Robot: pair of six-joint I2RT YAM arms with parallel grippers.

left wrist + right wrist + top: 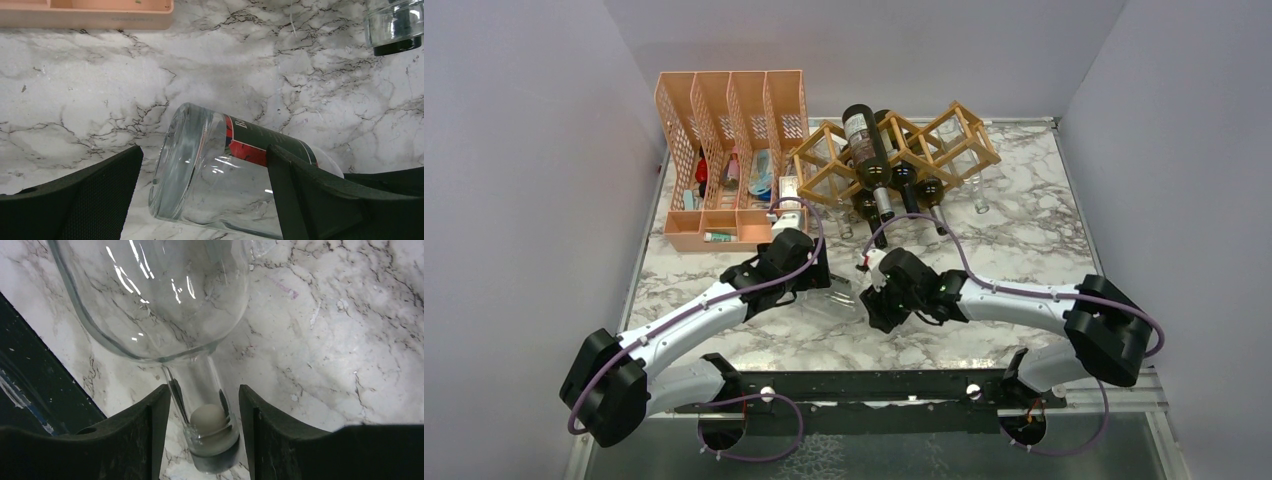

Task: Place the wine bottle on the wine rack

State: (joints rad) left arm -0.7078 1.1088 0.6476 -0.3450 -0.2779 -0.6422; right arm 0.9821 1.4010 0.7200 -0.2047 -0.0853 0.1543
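The clear wine bottle lies on its side on the marble bench, close to the near edge and between the two arms, well apart from the wine rack at the back. Its thick glass base points towards the left arm and its neck towards the right one. A red and dark green label wraps around the body. The left tool is spread wide across the fat end of the bottle. One finger sits against the labelled side, and there is bare marble between the glass and the other finger. The right tool is spread too, straddling the thin neck with a sliver of bench showing on one side. It is not pinching the neck. A pale round stopper sits inside the mouth of the neck. Over at the rack, several dark bottles rest in the diamond cells, necks pointing towards the arms. The orange file organiser stands just to the rack's left.
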